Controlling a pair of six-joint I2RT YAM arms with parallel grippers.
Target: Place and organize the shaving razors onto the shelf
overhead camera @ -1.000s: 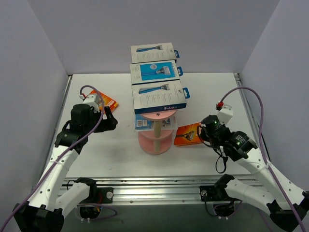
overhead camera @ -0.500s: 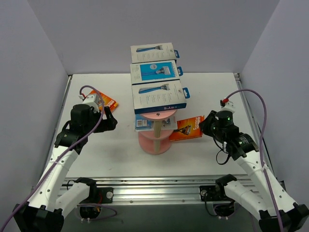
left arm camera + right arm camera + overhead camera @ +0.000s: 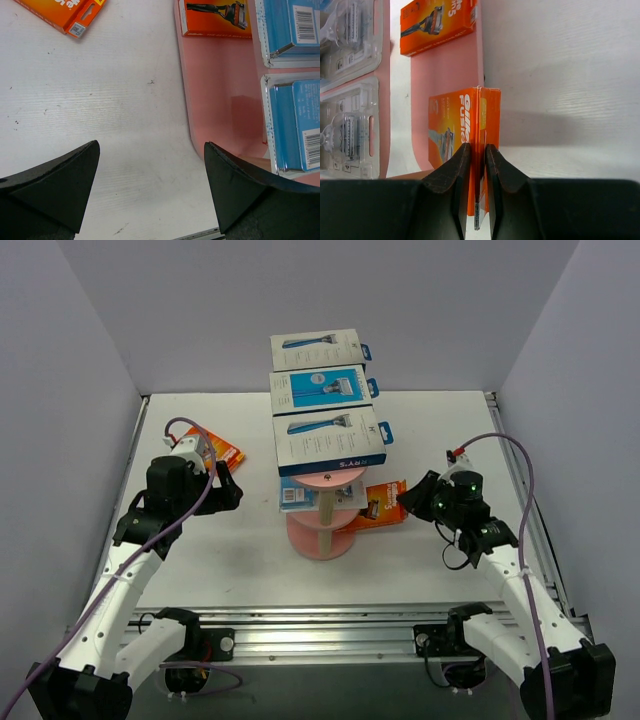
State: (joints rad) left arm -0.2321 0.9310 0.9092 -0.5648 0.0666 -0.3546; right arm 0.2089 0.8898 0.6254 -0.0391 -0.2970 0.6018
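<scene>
At the right edge of the pink shelf [image 3: 318, 538], the right gripper [image 3: 477, 150] is pinched tight on an orange razor pack [image 3: 452, 132]. It should slide in flat beside the other orange pack [image 3: 437, 25] before letting go. The left gripper [image 3: 151, 145] hangs wide apart over the table [image 3: 100, 100].

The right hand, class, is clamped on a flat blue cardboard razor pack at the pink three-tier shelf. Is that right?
Wrong colour: the right wrist view shows the right hand clamped on a flat orange cardboard razor pack, not a blue one, at the pink three-tier shelf.
</scene>
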